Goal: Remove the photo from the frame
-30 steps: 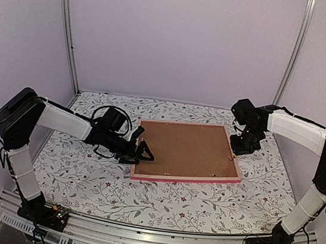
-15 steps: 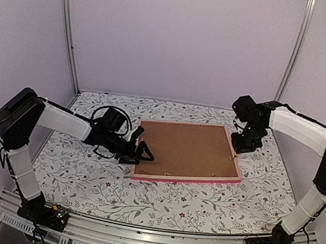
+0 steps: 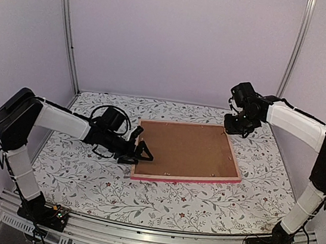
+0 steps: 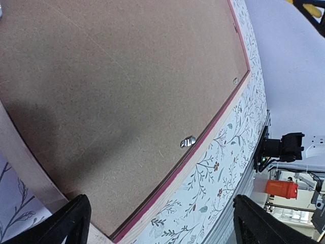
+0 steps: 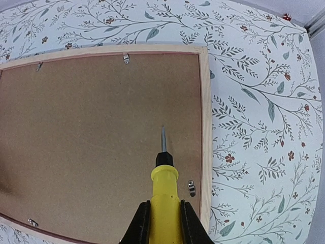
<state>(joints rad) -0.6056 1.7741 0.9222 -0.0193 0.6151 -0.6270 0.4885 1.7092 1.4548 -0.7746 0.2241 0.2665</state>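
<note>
Nearest the arm bases, an aluminium rail (image 3: 153,239) runs along the table edge. Beyond it lies a floral tablecloth (image 3: 83,178), which covers the whole surface under the frame.

The frame (image 3: 187,177) lies flat and face down at mid-table, its pink edge showing along the near side. A brown backing board (image 3: 183,149) fills its opening. The photo cannot be seen, because the board covers everything inside the frame.

Small metal tabs (image 5: 191,188) sit along the frame's inner edge, at least one on each side that shows. The views are too coarse to say whether each one laps onto the board or stands clear of it.

The left gripper (image 3: 142,146) is at the frame's near-left corner, low over the cloth. Its fingers are spread wide with nothing between them; they straddle that corner in the wrist view.

The right gripper (image 3: 235,129) is over the frame's far-right corner, raised above it. Its fingers are clamped on the yellow handle of a screwdriver (image 5: 163,195). The blade points down at the board just inside the frame's right side, near one tab. Contact between tip and board is uncertain.

Behind the frame are two metal posts (image 3: 67,31) against a pale lilac wall (image 3: 180,40).
</note>
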